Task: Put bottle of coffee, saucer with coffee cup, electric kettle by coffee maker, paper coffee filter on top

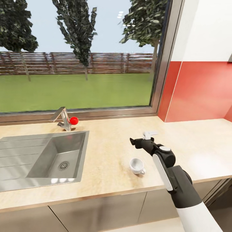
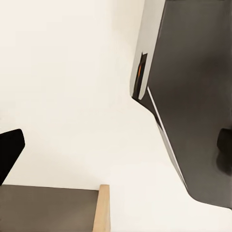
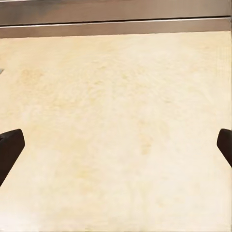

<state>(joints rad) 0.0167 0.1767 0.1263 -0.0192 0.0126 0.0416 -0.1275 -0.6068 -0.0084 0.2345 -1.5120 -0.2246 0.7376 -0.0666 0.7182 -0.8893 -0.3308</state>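
Head view, left to right: steel sink (image 1: pixel 48 154) with ribbed drainboard, inset in the kitchen countertop (image 1: pixel 106 151); round drain visible in the basin. Behind the sink, an angular metal faucet (image 1: pixel 62 118) with a red knob (image 1: pixel 74 120) just beside it. Farther right, on bare light wood-toned worktop, the coffee cup (image 1: pixel 137 165): small, plain white, upright, open at the top, little handle turned toward the front right edge. Nothing under it but counter. Just right of the cup, the right arm (image 1: pixel 174 180), black and white, reaching forward over the counter. At its end the right gripper (image 1: pixel 143 139), above and beyond the cup, not touching it, one dark finger (image 1: pixel 132 141) out to the left, a white part (image 1: pixel 150 133) at the top. Right wrist view: dark fingertips (image 3: pixel 9 147) at opposite edges of the picture, spread wide, only pale counter between them, a metal window frame (image 3: pixel 116 19) across the far side.

Behind the counter, a wide window (image 1: pixel 80 54) onto lawn, trees and a slatted wooden fence. Right of it, a red backsplash (image 1: pixel 199 93) under a white wall (image 1: pixel 209 29). Below the worktop, grey cabinet fronts (image 1: pixel 96 209).

Left wrist view: two dark fingertips (image 2: pixel 9 150) of the left gripper at opposite edges of the picture, against a pale surface, a dark grey panel (image 2: pixel 198 96) and a wood-edged grey board (image 2: pixel 53 210) nearby. Spread of that gripper: wide.
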